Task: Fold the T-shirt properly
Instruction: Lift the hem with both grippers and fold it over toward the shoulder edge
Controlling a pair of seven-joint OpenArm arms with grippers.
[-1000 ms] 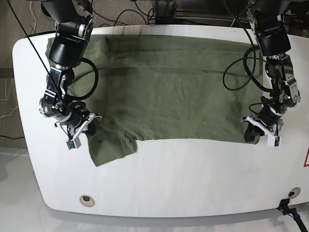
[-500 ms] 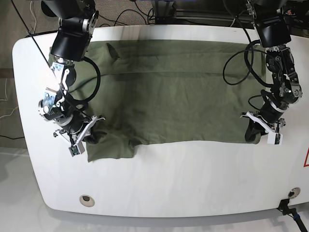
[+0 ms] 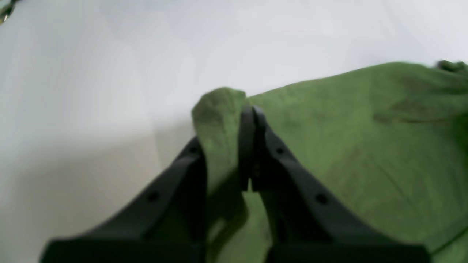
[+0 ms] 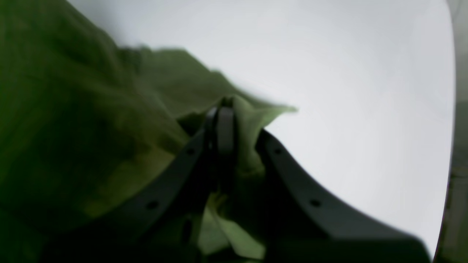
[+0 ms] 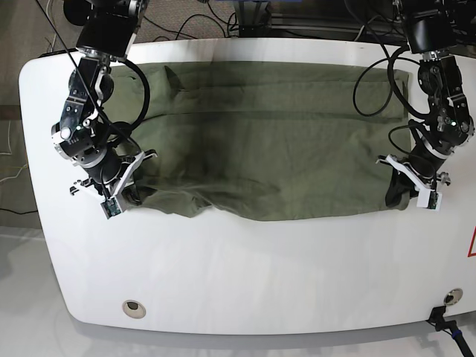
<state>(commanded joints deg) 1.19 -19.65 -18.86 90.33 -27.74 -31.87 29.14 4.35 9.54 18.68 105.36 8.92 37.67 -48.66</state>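
table (image 5: 245, 275): white, glossy, rounded corners, carries everything. bare strip runs along the near side of both pincers; a small round hole (image 5: 132, 306) sits in it, well clear of the right pincer toward the near edge. black cables (image 5: 370, 82) loop off both arms and drape over the cloth just behind each pincer; more cable on the floor past the far edge

T-shirt (image 5: 268, 134): olive-green, soft matte cotton weave, no print, spread wide and mostly flat between the two pincers, reaching back to the table's far edge. shallow creases run across it; near hem sags in a slight curve between the two grip points. a small rumpled fold near the far corner, behind the right pincer

right pincer (image 5: 119, 195): at the shirt's near corner on its side, black fingers pressed together on a bunched tuck of cloth; in the wrist view (image 4: 234, 120) the fabric pokes up past the tips and folds over toward the bare table, rest of the shirt falls away on the other side, blurred

left pincer (image 5: 411, 192): at the opposite near corner, also nipping the shirt edge. wrist view (image 3: 237, 120): a rounded lump of cloth stands between the fingers, jaws tight on it, shirt spreads flat off to one side, bare white table on the other

nothing blocks either grip apart from the cloth wrapped around the fingertips
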